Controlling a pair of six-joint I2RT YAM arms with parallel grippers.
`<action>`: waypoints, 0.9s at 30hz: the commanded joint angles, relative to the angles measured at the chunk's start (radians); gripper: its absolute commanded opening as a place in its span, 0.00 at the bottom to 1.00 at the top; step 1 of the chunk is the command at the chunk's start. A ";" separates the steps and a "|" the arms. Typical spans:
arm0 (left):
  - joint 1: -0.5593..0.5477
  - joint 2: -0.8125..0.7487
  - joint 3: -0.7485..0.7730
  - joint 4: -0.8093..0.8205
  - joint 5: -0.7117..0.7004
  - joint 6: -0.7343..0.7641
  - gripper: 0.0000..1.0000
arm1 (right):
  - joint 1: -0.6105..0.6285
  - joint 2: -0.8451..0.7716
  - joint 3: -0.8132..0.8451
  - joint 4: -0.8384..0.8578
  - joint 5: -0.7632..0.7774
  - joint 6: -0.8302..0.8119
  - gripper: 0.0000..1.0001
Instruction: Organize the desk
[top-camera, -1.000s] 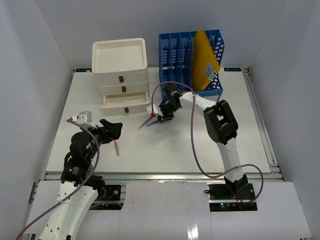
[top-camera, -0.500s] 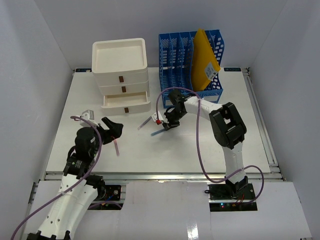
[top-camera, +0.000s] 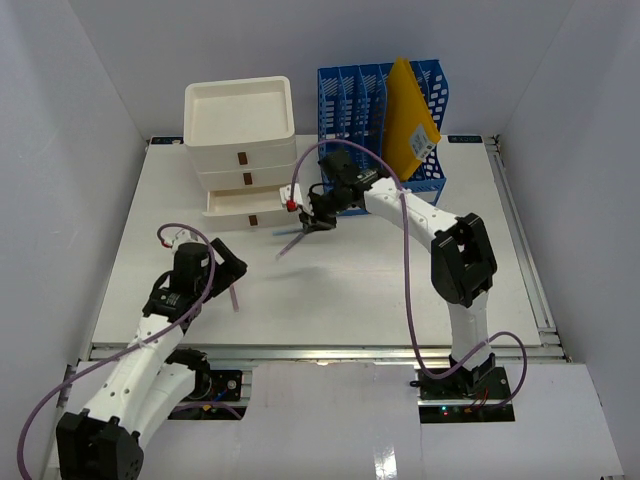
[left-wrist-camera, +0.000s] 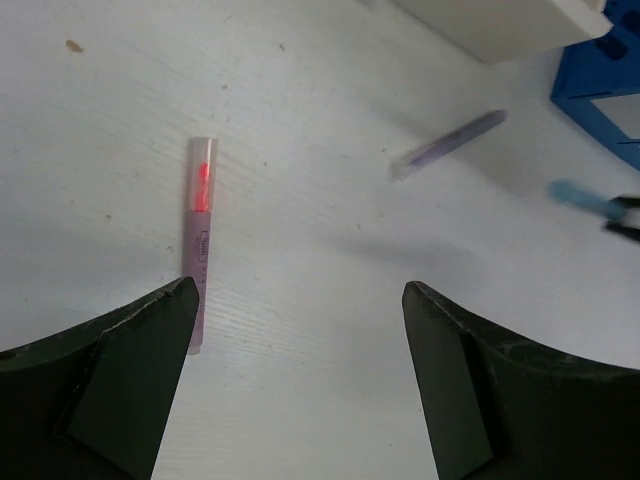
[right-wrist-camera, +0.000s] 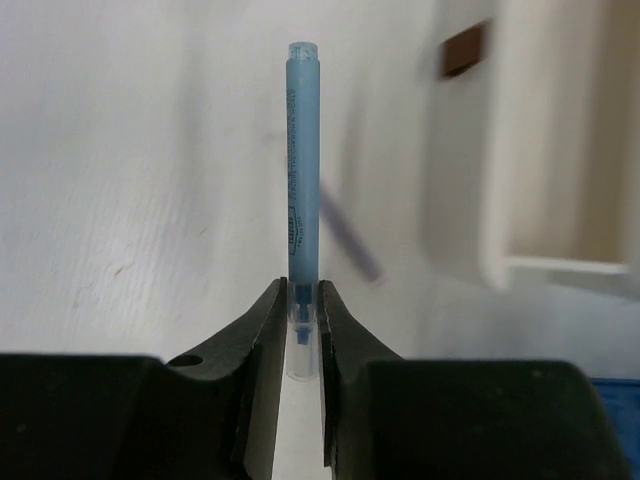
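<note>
The white table (top-camera: 400, 290) spans the workspace; at its back the drawer box (top-camera: 240, 130) has its bottom drawer pulled out, likely for pens. The right gripper (right-wrist-camera: 298, 300) pinches a blue pen (right-wrist-camera: 302, 150) near that drawer; the left gripper (left-wrist-camera: 300, 300) hangs spread, empty, over a pink pen (left-wrist-camera: 198, 240).
</note>
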 joint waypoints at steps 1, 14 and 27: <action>-0.002 0.048 -0.008 -0.023 -0.046 -0.040 0.93 | 0.034 0.057 0.226 0.160 0.075 0.243 0.08; 0.001 0.119 -0.028 -0.002 -0.070 -0.047 0.90 | 0.083 0.319 0.474 0.487 0.346 0.337 0.08; -0.001 0.203 -0.041 0.055 -0.083 -0.037 0.82 | 0.092 0.253 0.374 0.505 0.320 0.335 0.44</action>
